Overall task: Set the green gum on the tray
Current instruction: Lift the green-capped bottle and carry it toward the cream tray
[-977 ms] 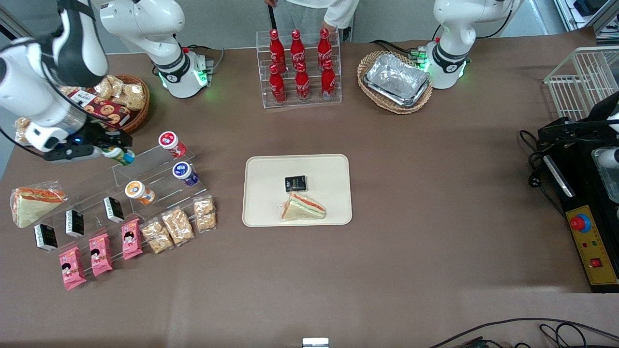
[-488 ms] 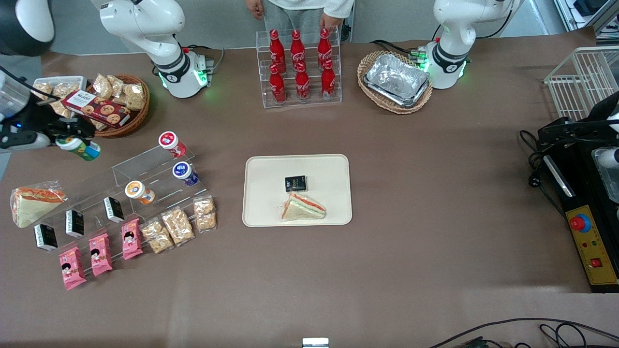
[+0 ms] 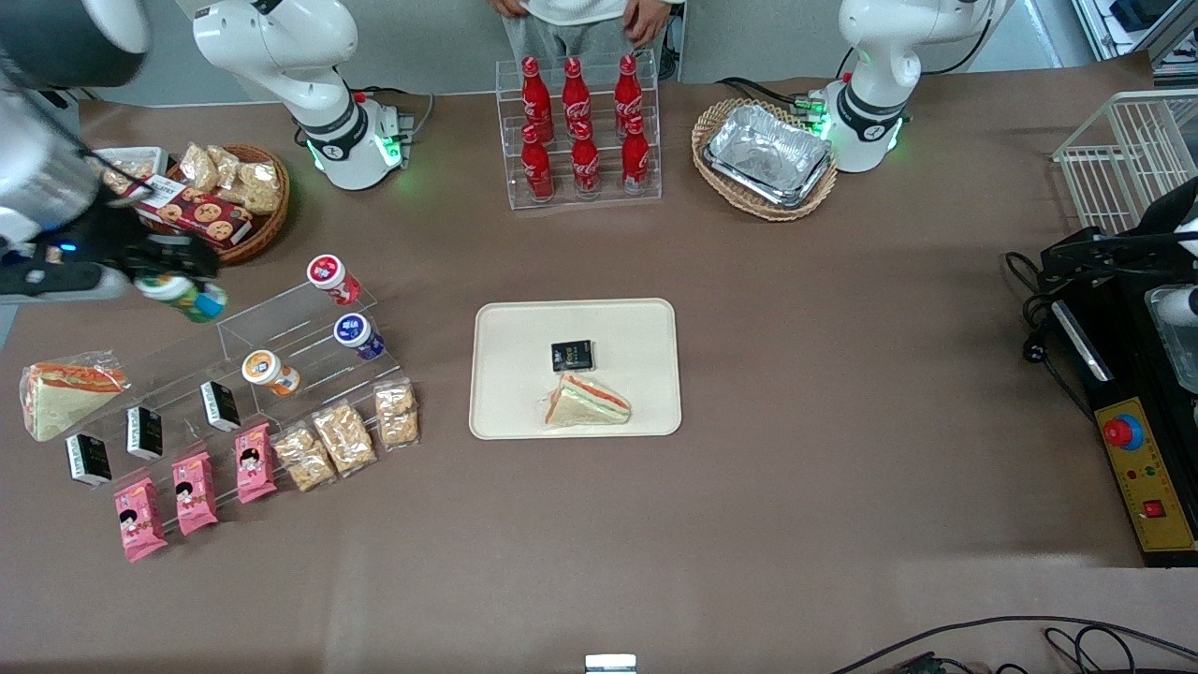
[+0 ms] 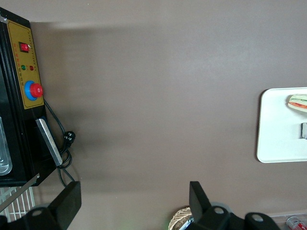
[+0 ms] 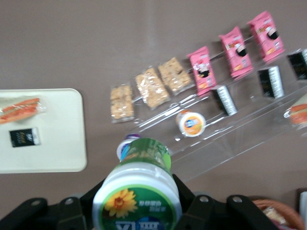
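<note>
Green gum gripped in tool, above clear rack

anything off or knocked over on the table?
Nothing stands out. The green gum is off the display rack, tilted in the gripper above the table at the working arm's end. The tray lies flat; rack items look orderly.

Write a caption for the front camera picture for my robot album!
The gripper holds the green gum above the snack rack, away from the tray.
</note>
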Controlling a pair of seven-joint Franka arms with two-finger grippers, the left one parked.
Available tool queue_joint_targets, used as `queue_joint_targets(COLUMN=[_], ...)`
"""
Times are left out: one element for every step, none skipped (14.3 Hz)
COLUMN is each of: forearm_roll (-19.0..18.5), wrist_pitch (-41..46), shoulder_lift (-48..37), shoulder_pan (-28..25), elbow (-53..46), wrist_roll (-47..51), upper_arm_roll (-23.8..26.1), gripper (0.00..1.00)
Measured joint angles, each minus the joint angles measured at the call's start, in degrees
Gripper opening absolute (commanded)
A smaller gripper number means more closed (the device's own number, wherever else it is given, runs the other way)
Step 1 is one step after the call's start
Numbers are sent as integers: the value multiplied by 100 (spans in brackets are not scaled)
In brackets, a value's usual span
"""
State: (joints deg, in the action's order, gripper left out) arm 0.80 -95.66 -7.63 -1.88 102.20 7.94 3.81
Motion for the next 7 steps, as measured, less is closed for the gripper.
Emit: queue_joint_targets(forearm_roll=[2,2,4,15,57,120,163], wrist_pitch=[0,0,-1,-6,-68,-221,-404], shoulder_lift=[88,177,267,368,476,601,743], shoulder_pan=[-32,-70,-95,-106,-114,-131,-186], elbow=[-40,-82,-120,-157,-181,-187,-175], wrist_roll=[504,998,1465,1908,2297,2602,2830], upper_arm_roll=[239,471,689,890,1051,1167,1228], gripper=[39,40,40,39,39,39,39])
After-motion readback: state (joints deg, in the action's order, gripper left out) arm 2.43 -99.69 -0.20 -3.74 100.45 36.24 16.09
